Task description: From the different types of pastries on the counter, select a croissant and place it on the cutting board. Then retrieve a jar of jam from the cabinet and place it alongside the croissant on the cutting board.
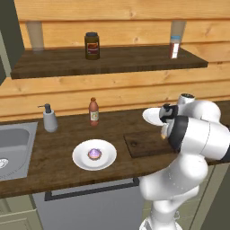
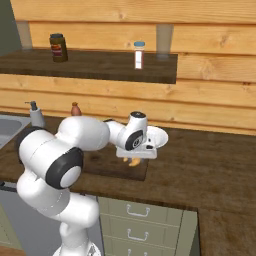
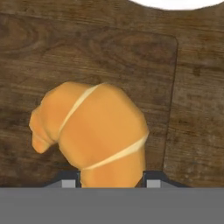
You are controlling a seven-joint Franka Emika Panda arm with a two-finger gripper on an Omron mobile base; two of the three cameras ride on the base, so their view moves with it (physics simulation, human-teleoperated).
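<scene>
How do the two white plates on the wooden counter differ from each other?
The round white plate near the sink holds a small purple-topped cupcake; the white plate behind the dark cutting board shows nothing on its visible part. The first lies in open view; the arm partly hides the second. Both are white and rest on the wooden counter.
</scene>
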